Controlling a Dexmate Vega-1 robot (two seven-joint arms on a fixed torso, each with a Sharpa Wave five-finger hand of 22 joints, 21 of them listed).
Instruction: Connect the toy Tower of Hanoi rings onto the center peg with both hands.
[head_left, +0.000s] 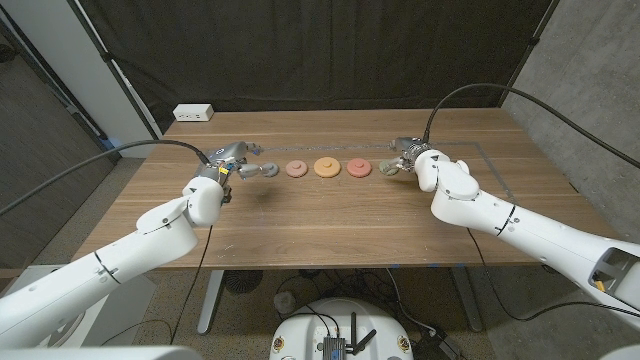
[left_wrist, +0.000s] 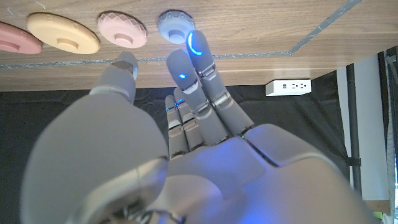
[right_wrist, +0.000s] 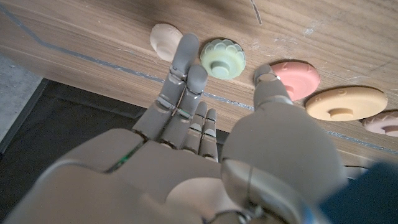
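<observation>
left hand (head_left: 232, 162) fingers spread, holding nothing, tips at the blue ring (head_left: 268, 169) | pink ring (head_left: 297, 169), orange ring (head_left: 327, 167), red ring (head_left: 359, 168) in a row on the worktop (head_left: 320, 225) | right hand (head_left: 408, 158) released, green ring (right_wrist: 222, 58) just beyond my fingertips | I'd pinch each end ring by its rim | no container, no peg seen

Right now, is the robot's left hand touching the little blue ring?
Cannot tell. In the left wrist view a fingertip of the left hand overlaps the blue ring's edge, but no view plainly shows contact or a gap.
</observation>
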